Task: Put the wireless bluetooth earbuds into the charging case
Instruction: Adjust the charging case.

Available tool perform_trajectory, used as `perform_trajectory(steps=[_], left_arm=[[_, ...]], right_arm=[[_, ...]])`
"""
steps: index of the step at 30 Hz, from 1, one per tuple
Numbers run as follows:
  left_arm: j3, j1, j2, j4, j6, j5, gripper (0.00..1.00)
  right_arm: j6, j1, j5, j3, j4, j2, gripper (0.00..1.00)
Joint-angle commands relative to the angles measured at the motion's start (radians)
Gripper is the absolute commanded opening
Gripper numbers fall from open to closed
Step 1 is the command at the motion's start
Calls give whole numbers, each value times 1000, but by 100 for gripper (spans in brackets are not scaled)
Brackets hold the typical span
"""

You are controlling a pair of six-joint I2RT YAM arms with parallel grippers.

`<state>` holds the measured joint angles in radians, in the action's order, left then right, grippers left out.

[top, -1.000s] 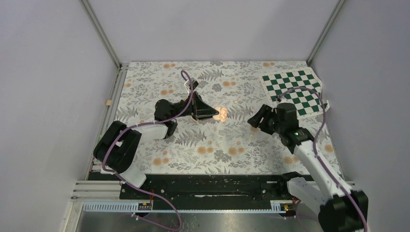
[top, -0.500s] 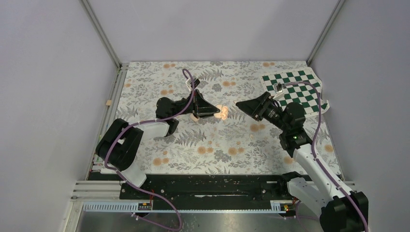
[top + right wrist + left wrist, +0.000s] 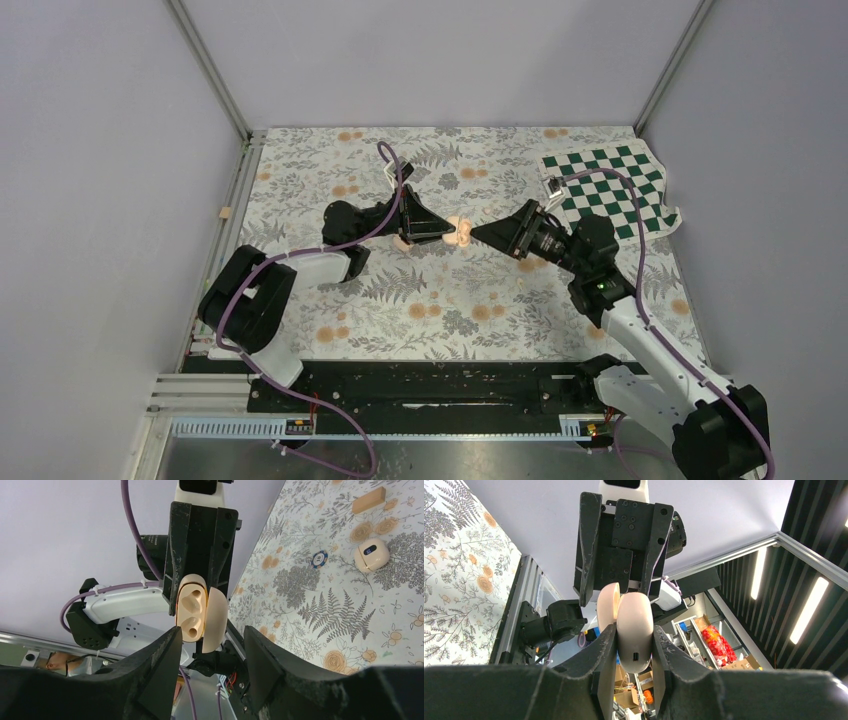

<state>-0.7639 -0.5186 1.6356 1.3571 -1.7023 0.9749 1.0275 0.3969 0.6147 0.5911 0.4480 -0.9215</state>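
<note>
The charging case (image 3: 192, 607) is pale peach, held in the air with its lid (image 3: 216, 617) swung open. Its two sockets show as empty hollows. My left gripper (image 3: 440, 233) is shut on the case body (image 3: 635, 615), which also shows above the mat's middle in the top view (image 3: 458, 232). My right gripper (image 3: 212, 632) is open and empty, its tips (image 3: 482, 233) facing the case, whose lower end sits between them without touching. I see no earbuds in the case or in either gripper.
On the floral mat (image 3: 325, 610), the right wrist view shows a cream rounded object with a dark mark (image 3: 371, 556), a small blue-white ring (image 3: 318, 558) and a tan block (image 3: 368, 500). A green checkerboard sheet (image 3: 608, 185) lies at the back right.
My right arm has swung left and stretched out, bringing its open gripper up to the case. My left gripper has held the case nearly still.
</note>
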Motion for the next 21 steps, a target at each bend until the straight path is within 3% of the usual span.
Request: perform_trajectory(steps=[1, 12, 21], left_arm=[[-40, 1, -16, 85, 2, -4, 0], [-34, 1, -17, 86, 5, -6, 0], [-22, 0, -13, 86, 7, -6, 0]], right_arm=[[-34, 19, 18, 38, 3, -5, 56], [-31, 42, 8, 52, 22, -44, 41], [-32, 43, 20, 76, 17, -49, 38]])
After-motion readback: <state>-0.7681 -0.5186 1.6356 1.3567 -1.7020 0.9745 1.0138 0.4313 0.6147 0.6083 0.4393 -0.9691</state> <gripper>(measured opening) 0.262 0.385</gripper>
